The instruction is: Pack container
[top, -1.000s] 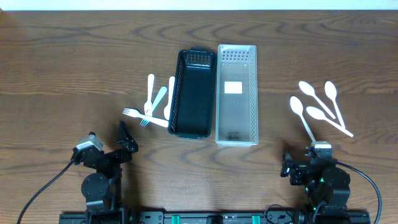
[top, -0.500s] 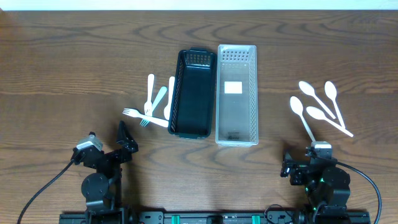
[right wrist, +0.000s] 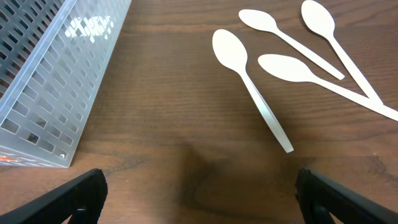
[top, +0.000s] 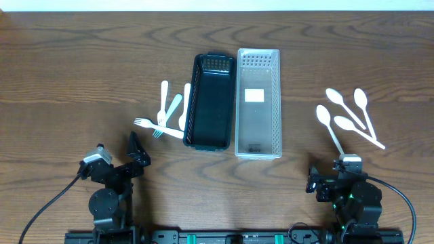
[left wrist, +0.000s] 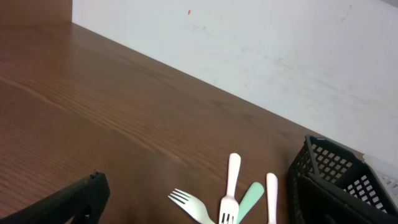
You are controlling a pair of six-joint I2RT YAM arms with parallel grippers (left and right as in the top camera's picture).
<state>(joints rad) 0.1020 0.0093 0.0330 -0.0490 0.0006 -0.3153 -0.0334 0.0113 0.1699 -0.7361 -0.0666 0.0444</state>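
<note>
A black basket (top: pixel 209 102) and a clear basket (top: pixel 258 102) stand side by side at mid-table, both with nothing in them. Several plastic forks (top: pixel 166 112) lie in a loose pile left of the black basket. Several white spoons (top: pixel 349 115) lie to the right. My left gripper (top: pixel 135 157) is raised at the front left, open, pointing toward the forks (left wrist: pixel 231 186); only one finger (left wrist: pixel 74 199) shows in its wrist view. My right gripper (top: pixel 338 175) (right wrist: pixel 200 205) rests open at the front right, short of the spoons (right wrist: pixel 249 87), holding nothing.
The black basket's corner (left wrist: pixel 329 180) shows at the right of the left wrist view, with a white wall behind the table's far edge. The clear basket's near corner (right wrist: pixel 56 81) lies left of my right gripper. Bare wooden tabletop (top: pixel 81 81) surrounds the baskets.
</note>
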